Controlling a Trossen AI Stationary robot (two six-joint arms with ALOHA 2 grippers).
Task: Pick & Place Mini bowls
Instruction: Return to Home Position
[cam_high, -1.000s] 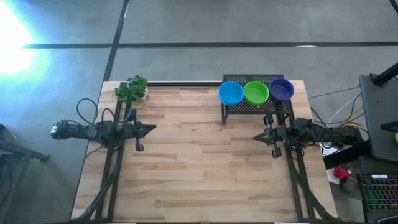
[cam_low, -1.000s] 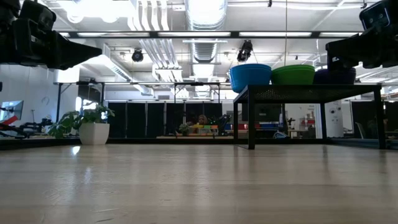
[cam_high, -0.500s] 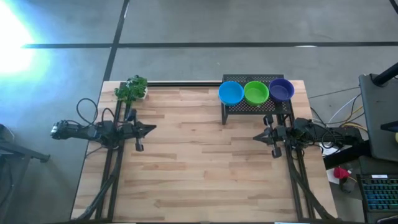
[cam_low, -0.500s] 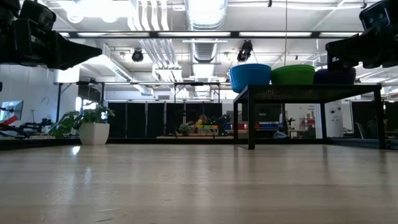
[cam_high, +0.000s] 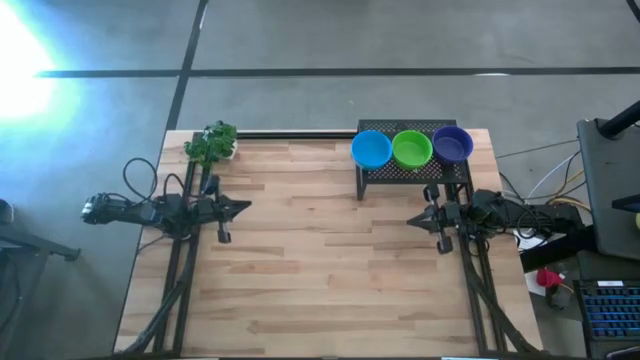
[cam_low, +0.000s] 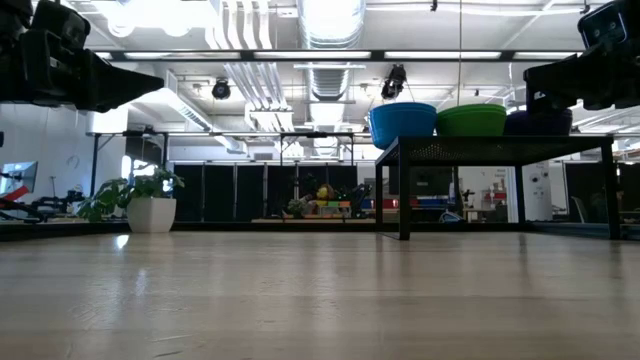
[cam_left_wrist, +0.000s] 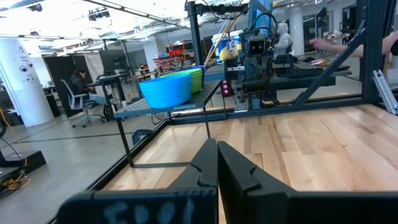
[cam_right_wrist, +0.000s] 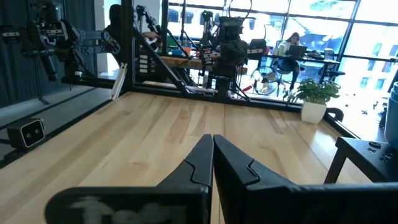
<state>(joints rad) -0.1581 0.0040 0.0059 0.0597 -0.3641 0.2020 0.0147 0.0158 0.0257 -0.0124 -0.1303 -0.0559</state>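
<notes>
Three mini bowls stand in a row on a small black mesh stand (cam_high: 414, 170) at the table's far right: blue (cam_high: 371, 150), green (cam_high: 411, 149), purple (cam_high: 452, 144). The low view shows them on the stand top, blue bowl (cam_low: 402, 123) leftmost. My left gripper (cam_high: 246, 207) hovers shut over the table's left side, pointing right. My right gripper (cam_high: 410, 220) hovers shut at the right side, pointing left, just nearer than the stand. The left wrist view shows the blue bowl (cam_left_wrist: 166, 91) far ahead of the shut fingers (cam_left_wrist: 217, 163).
A small potted green plant (cam_high: 211, 143) sits at the table's far left corner. The bare wood tabletop (cam_high: 320, 250) lies between the two arms. People and equipment show in the room beyond the table.
</notes>
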